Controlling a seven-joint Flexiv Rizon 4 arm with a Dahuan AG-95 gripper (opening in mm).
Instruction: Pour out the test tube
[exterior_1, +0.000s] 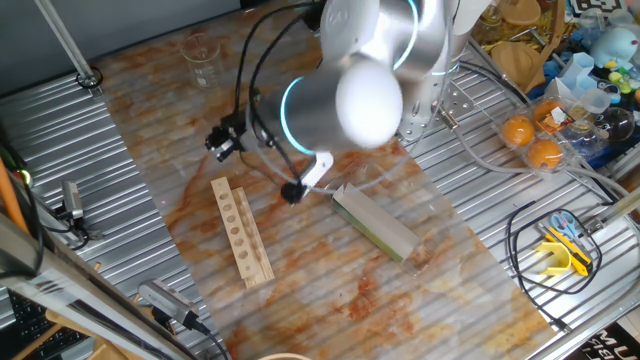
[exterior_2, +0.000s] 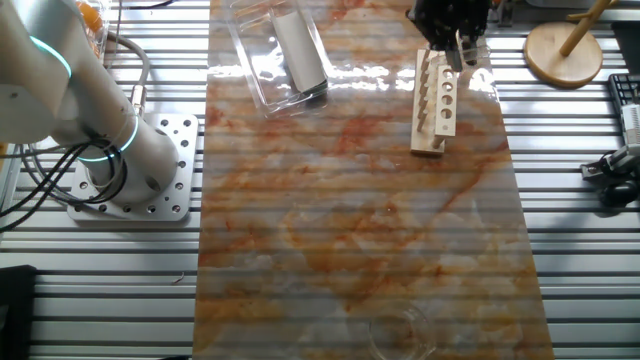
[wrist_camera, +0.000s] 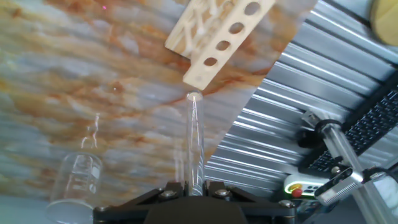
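My end effector (wrist_camera: 194, 186) grips test tube (wrist_camera: 194, 140), tube pointing 12 o'clock toward wooden rack (wrist_camera: 217, 37); beaker (wrist_camera: 74, 180) at 9 o'clock.

No readable text or labels

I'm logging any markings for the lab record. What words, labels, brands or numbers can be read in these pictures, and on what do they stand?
"MU": white letters, cut off by the frame edge, on a dark item at the table's corner in one fixed view; the rest is unreadable.
Test tube, wooden rack, beaker: no readable markings.
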